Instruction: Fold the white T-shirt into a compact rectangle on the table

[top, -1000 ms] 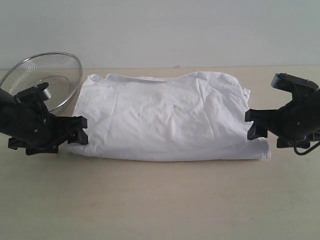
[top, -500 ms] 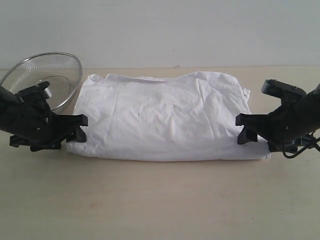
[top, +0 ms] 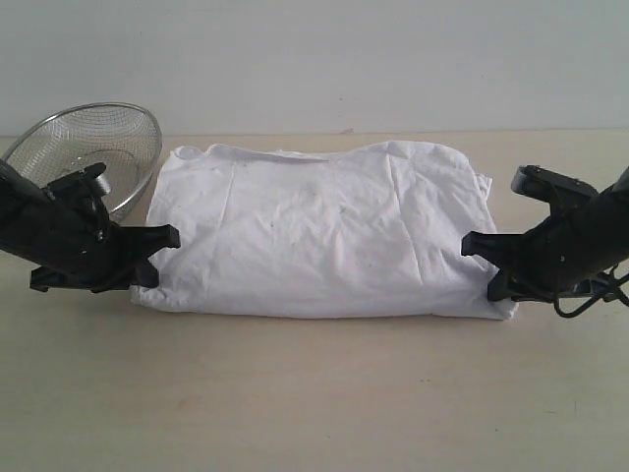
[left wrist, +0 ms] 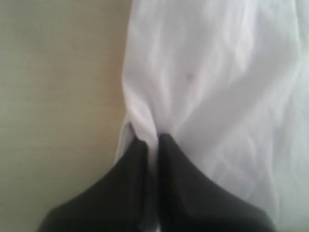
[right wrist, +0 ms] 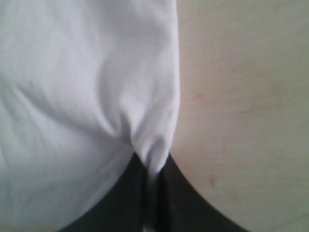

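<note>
Two grippers worked the white T-shirt (top: 319,231), one at each short end. The shirt lay folded into a wide band across the middle of the table (top: 314,393), long side running left to right. It was wrinkled, with a few small dark specks on the upper layer. The near edge was a rounded fold; the far edge was looser and uneven.

The left gripper (top: 169,239) sat low at the shirt's left edge. Its fingers (left wrist: 130,179) were pressed together on a pinch of white cloth. In the left wrist view the fabric bunched into a ridge at the tips.

The right gripper (top: 474,246) sat at the right edge, likewise clamped on a fold of cloth. The right wrist view showed the shirt's edge gathered into a small peak between the dark fingers (right wrist: 183,203). Both pinches were close to the tabletop.

A wire-mesh bowl (top: 93,147) stood at the far left, behind the left gripper and just beside the shirt's far left corner. Whether they touched could not be told.
</note>
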Tool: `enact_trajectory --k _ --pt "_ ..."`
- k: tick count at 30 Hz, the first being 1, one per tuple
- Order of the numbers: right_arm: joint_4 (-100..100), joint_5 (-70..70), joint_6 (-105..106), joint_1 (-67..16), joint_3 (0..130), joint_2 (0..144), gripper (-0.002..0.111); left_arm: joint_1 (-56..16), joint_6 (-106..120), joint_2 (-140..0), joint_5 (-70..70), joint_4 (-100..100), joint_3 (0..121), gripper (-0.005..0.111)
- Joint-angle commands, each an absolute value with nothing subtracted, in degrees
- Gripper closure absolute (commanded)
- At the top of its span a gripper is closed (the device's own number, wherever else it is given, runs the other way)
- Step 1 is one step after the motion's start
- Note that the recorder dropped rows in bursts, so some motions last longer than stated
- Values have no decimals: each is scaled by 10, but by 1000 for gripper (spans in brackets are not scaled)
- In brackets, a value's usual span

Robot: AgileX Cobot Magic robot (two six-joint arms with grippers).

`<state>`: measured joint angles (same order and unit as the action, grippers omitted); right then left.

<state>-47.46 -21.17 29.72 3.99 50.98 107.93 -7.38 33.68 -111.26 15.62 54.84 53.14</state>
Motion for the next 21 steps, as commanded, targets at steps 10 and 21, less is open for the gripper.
enact_trajectory --k 10,21 --pt "-428 -270 275 40 493 1049 108 -72 324 -1114 189 537 494 102" --pt "-312 -314 186 40 486 983 108 -72 324 -1044 177 542 427 102"
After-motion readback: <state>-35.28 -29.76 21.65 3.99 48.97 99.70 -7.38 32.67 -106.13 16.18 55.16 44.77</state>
